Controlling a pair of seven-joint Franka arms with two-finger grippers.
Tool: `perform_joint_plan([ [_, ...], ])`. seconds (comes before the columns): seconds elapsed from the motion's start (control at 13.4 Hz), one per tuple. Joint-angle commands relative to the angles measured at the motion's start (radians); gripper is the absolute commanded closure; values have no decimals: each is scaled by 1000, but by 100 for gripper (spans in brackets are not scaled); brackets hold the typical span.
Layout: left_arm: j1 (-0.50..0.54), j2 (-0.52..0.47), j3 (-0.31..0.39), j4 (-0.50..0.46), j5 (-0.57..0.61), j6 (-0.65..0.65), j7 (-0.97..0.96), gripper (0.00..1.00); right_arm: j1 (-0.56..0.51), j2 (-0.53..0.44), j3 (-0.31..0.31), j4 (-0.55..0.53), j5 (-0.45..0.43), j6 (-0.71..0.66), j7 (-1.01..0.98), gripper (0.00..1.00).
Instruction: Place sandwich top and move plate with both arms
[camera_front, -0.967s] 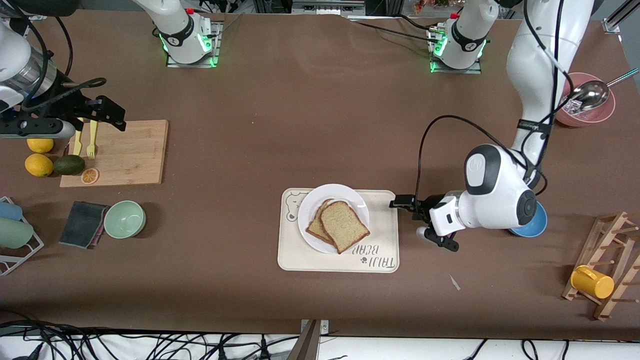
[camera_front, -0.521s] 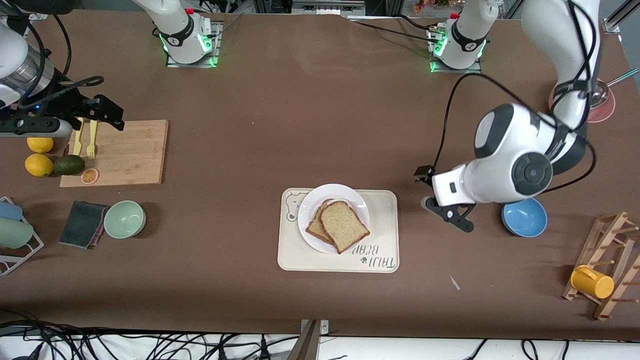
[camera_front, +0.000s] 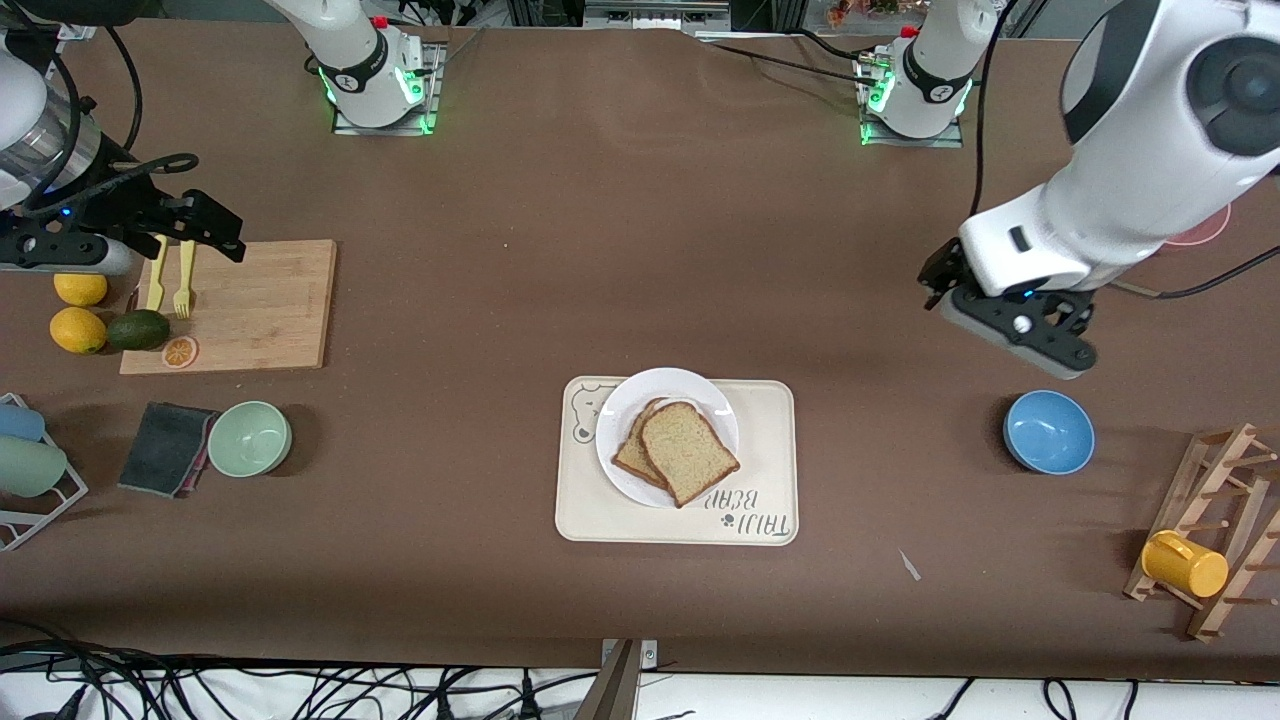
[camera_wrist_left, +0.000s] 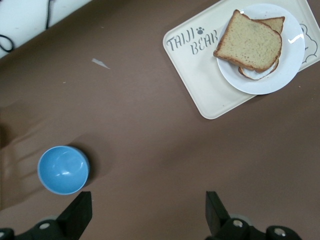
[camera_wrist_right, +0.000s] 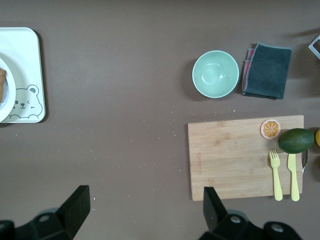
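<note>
Brown tabletop (camera_front: 620, 250) bearing, from the right arm's end: right gripper (camera_front: 195, 228) hanging open over cutting board (camera_front: 240, 305); sandwich top (camera_front: 688, 451) lying on plate (camera_front: 625, 410) — rounded end toward the robots' bases; left gripper (camera_front: 1010, 330) hanging open, well apart, above blue bowl (camera_front: 1048, 432).

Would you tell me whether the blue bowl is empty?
Empty: the left wrist view shows the round blue bowl's bare, glossy inside.

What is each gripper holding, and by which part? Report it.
Nothing is held. The left gripper is open in the air above the table near the blue bowl; the right gripper is open over the cutting board's end.
</note>
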Motion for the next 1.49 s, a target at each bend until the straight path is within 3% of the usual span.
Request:
perform_joint_plan([
  [0.0, 15, -131, 39, -126, 25, 6, -46, 0, -5, -3, 1, 20, 19, -15, 13, 0],
  [0.3, 12, -201, 65, -230, -5, 13, -296, 0, -5, -5, 0, 33, 19, -17, 7, 0],
  [0.52, -11, -215, 117, -242, -9, 13, -283, 0, -6, -5, -2, 34, 19, -18, 7, 0],
  [0.74, -20, -262, 122, -288, -65, 12, -283, 0, -5, -6, -3, 33, 19, -18, 7, 0],
  [1.41, -10, -242, 118, -270, -67, 2, -281, 0, -6, -8, -14, 36, 19, -40, 7, 0],
])
